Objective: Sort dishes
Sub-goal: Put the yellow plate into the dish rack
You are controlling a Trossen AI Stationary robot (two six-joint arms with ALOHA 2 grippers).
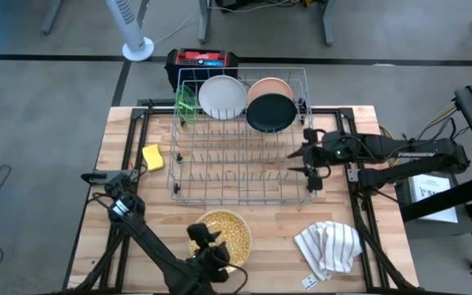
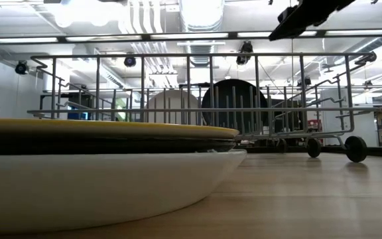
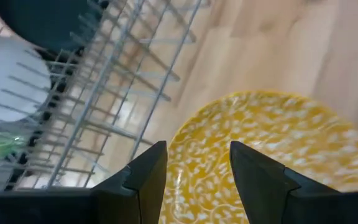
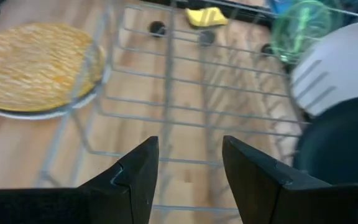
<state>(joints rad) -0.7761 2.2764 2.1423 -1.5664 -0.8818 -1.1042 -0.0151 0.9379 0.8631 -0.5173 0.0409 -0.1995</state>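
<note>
Dishes stacked near rack (image 1: 244, 139): speckled yellow plate (image 1: 222, 233) looks stiff, slick, breakable, grab its rim; left gripper (image 3: 197, 180) open above it, right gripper (image 4: 190, 180) open, empty over rack.

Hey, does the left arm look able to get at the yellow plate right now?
Probably yes. The left pincer hangs open just above the yellow plate, which tops a stack in front of the rack, and nothing lies between them. The right pincer waits over the rack's right end.
</note>
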